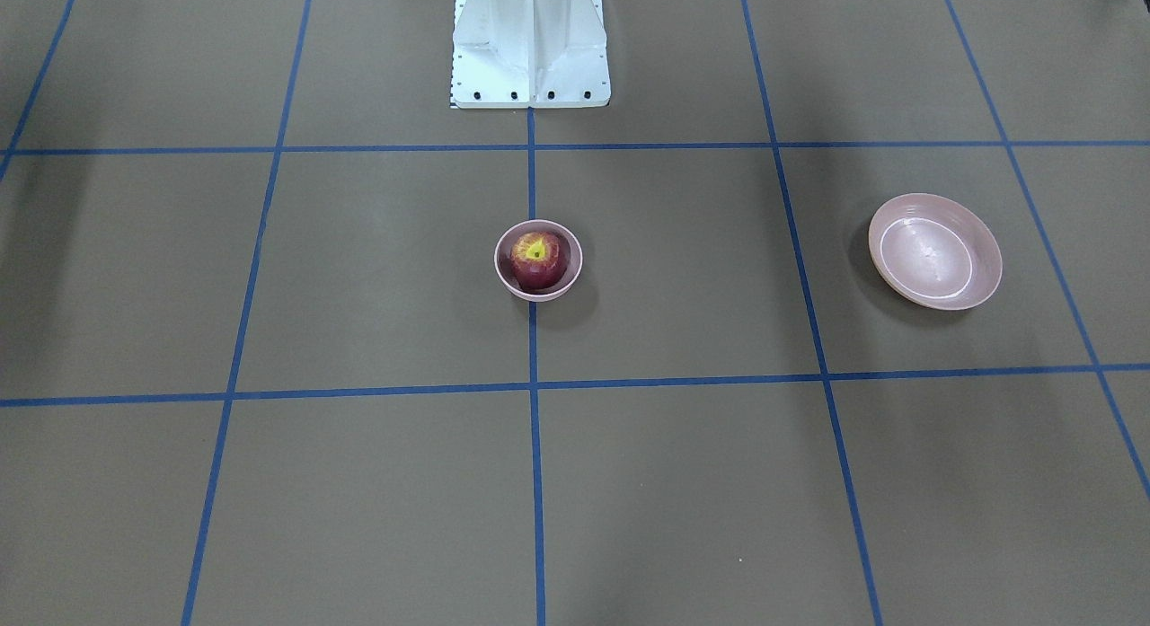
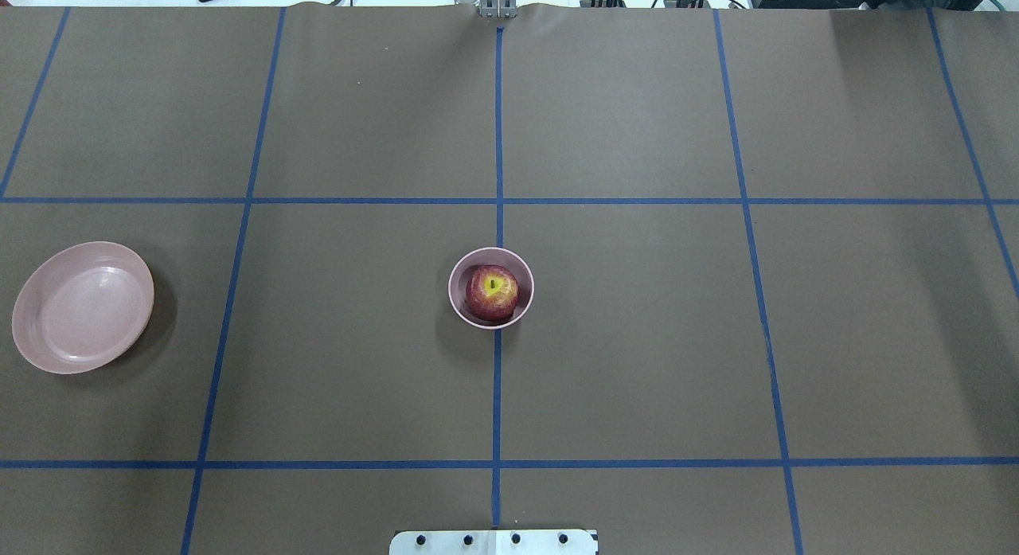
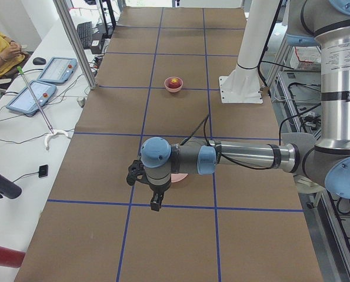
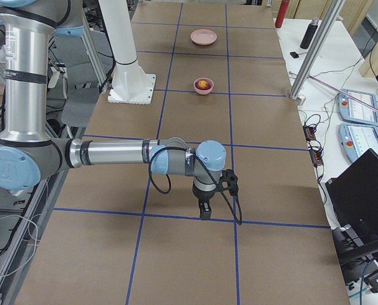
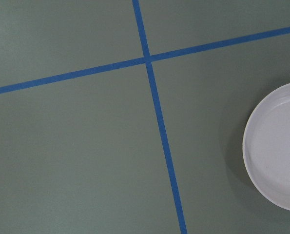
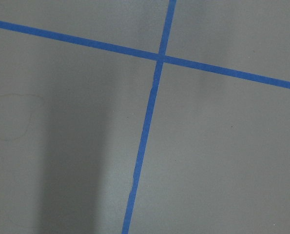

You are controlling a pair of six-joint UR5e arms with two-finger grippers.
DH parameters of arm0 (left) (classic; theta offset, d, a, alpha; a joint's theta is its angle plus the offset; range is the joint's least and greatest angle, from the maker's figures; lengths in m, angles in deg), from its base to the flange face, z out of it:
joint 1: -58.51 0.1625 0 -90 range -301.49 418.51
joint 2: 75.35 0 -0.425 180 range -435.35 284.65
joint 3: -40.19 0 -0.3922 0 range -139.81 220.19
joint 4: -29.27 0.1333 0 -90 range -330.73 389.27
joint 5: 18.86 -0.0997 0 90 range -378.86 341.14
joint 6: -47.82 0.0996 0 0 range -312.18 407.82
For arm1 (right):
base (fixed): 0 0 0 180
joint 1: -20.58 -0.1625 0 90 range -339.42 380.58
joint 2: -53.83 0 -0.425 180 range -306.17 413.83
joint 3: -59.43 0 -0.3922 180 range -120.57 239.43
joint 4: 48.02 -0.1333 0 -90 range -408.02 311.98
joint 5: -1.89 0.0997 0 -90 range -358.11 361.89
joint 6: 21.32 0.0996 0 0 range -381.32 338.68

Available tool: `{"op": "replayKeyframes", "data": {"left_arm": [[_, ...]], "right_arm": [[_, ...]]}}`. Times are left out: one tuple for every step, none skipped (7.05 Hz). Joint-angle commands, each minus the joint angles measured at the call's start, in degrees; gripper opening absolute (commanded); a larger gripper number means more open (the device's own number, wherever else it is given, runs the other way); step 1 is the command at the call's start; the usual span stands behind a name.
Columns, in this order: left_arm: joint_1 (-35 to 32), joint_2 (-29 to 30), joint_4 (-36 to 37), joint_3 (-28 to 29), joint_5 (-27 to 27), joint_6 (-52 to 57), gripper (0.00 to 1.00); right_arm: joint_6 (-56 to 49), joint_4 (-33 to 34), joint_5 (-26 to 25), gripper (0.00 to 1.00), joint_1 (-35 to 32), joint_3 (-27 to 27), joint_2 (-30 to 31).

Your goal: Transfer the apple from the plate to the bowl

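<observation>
Overhead exterior view: the apple [image 2: 492, 291] sits inside the bowl [image 2: 451, 291], at the middle of the bench [image 2: 637, 340].
Plate [image 2: 83, 307]: well apart from the bowl, on the robot's left side.
Left end effector [image 3: 155, 205]: above the bench near the plate; released or clenched, I cannot tell.
Right end effector [image 4: 203, 215]: above the bench, far from the bowl; state also cannot be told.

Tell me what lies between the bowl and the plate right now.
Only bare brown table cover, crossed by one blue tape line, lies between the bowl and the plate in the overhead exterior view.
</observation>
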Motion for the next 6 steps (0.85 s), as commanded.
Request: {"op": "replayKeyframes", "data": {"left_arm": [[-0.06, -0.03, -0.28, -0.30, -0.05, -0.09, 0.98], [-0.06, -0.12, -0.28, -0.21, -0.05, 0.00, 0.98], [-0.06, -0.12, -0.28, -0.04, -0.05, -0.09, 0.98], [-0.06, -0.21, -0.28, -0.21, -0.05, 0.00, 0.98], [-0.06, -0.21, -0.28, -0.21, -0.05, 0.00, 0.98], [-0.06, -0.38, -0.28, 0.22, -0.05, 0.00, 0.98]], "right_arm": [[0.00, 0.03, 0.00, 1.00, -0.05, 0.00, 0.00], [0.00, 0.03, 0.00, 1.00, -0.05, -0.09, 0.00], [0.00, 0.03, 0.00, 1.00, -0.05, 0.00, 0.00], [0.00, 0.03, 0.00, 1.00, 0.03, -0.09, 0.00], [0.00, 0.03, 0.00, 1.00, 0.03, -0.09, 0.09], [0.00, 0.03, 0.09, 1.00, -0.05, 0.00, 0.18]]}}
